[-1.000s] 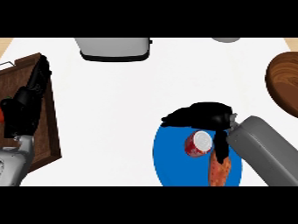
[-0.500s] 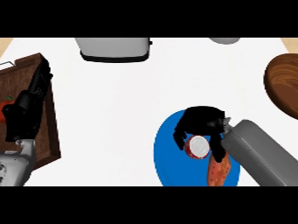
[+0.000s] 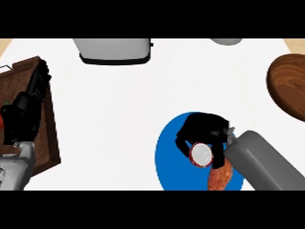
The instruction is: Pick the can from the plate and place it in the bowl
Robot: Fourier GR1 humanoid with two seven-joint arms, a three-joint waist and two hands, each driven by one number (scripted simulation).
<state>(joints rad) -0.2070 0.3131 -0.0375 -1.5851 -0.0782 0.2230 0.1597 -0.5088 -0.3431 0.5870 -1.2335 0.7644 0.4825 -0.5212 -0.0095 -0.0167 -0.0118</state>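
Note:
A blue plate (image 3: pixel 174 156) lies on the white counter at the lower middle. On it lies the can (image 3: pixel 218 177), upright, with a reddish body and a white top (image 3: pixel 201 154). My right hand (image 3: pixel 204 129) is around the can's body, with its fingers curled round it and leaving the white top in view. The grey right forearm (image 3: pixel 267 165) comes in from the lower right. The wooden bowl (image 3: pixel 300 87) sits at the right edge, apart from the plate. My left hand (image 3: pixel 24 112) rests open over the board at the left, fingers pointing up.
A dark wooden board (image 3: pixel 9 89) lies at the left edge, with a small red thing (image 3: pixel 1 115) on it beside my left hand. A grey appliance (image 3: pixel 112 50) stands at the back. Part of a grey object (image 3: pixel 226 41) shows at the back right.
My right hand has come down and towards me around the can's body, and its fingers have curled round it. The left hand has not moved.

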